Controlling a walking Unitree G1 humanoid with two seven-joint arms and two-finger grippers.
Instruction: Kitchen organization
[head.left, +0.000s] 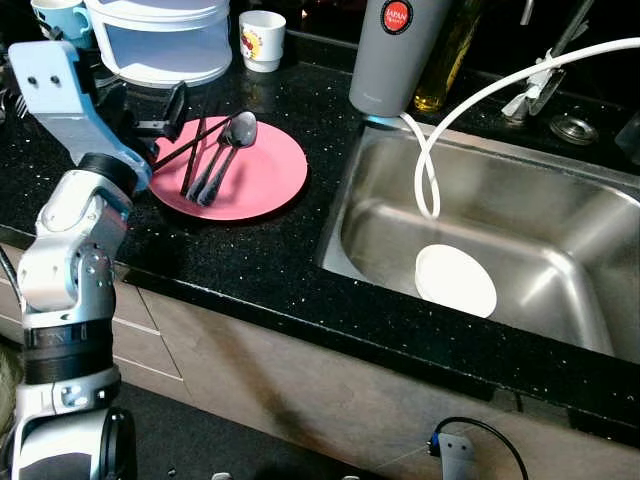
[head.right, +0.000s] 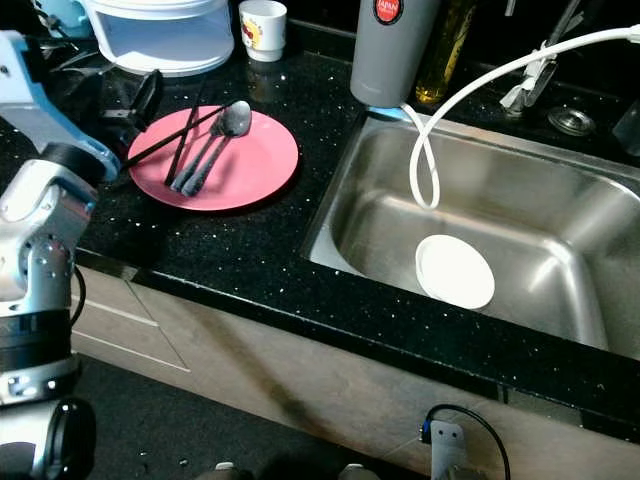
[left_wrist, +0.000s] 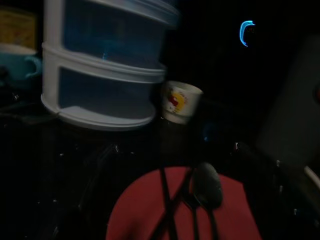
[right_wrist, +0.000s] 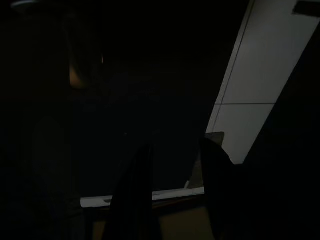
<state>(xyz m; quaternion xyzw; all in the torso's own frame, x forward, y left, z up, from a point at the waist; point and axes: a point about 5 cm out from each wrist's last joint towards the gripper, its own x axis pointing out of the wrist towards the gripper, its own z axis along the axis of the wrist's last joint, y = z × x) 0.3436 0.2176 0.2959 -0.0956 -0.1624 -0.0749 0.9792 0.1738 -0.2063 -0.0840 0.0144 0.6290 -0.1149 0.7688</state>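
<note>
1. Progress, as a judgement: you are early in the tidy-up. The pink plate (head.left: 240, 170) sits on the black surface (head.left: 250, 265) at upper left of the head views, and on it lie a spoon (head.left: 232, 145) and dark chopsticks (head.left: 195, 150), none of them lifted clear.

2. A white dish (head.left: 456, 280) lies on the floor of the steel sink (head.left: 590, 300), right of centre, under the loop of a white hose (head.left: 428, 170). It looks unsorted too.

3. Along the top edge of the frame stand a tiered white container (head.left: 165, 40), a small printed cup (head.left: 262, 40) and a grey flask (head.left: 395, 55) by the sink's corner. Whether these count as put away, you cannot say from here.

4. Left gripper (head.left: 165, 112): raised at upper left, right at the plate's left rim. Its black fingers point level toward the back of the counter. They seem set somewhat apart, but you cannot tell how wide, nor whether one touches a chopstick; the dark fingers merge with the dark surface. The left wrist view is dim and shows the plate and spoon close ahead.

5. Right gripper (right_wrist: 172, 192): hangs idle in the shade. The right wrist view shows its two fingers apart with a moderate gap, holding nothing.

6. What is left, by your reading: grasp the cutlery or plate, and deal with the dish in the sink.
</note>
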